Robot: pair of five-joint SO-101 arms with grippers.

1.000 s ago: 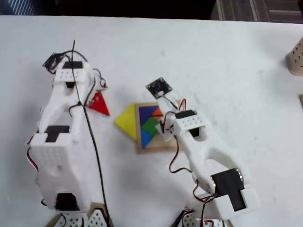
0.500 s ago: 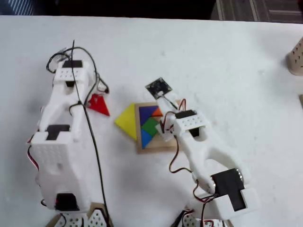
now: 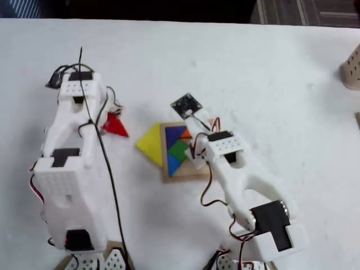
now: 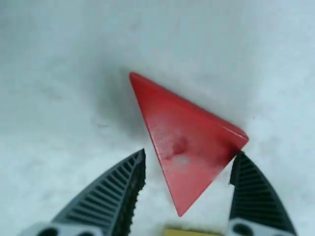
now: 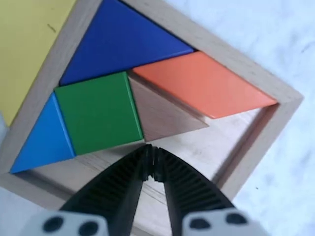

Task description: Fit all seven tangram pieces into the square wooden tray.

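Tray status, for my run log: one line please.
left gripper open around red triangle | right gripper shut over tray | yellow triangle outside tray

**Table surface: findings**

White table point(image 3: 253, 84) with a plain top. A square wooden tray point(image 3: 180, 178) sits near the middle. A yellow triangle point(image 3: 151, 144) lies flat outside the tray, against its rim. A red triangle point(image 3: 116, 125) lies apart from both, further out on the same side. A beige perforated object point(image 3: 352, 70) stands at the table's edge, well apart from the tray.
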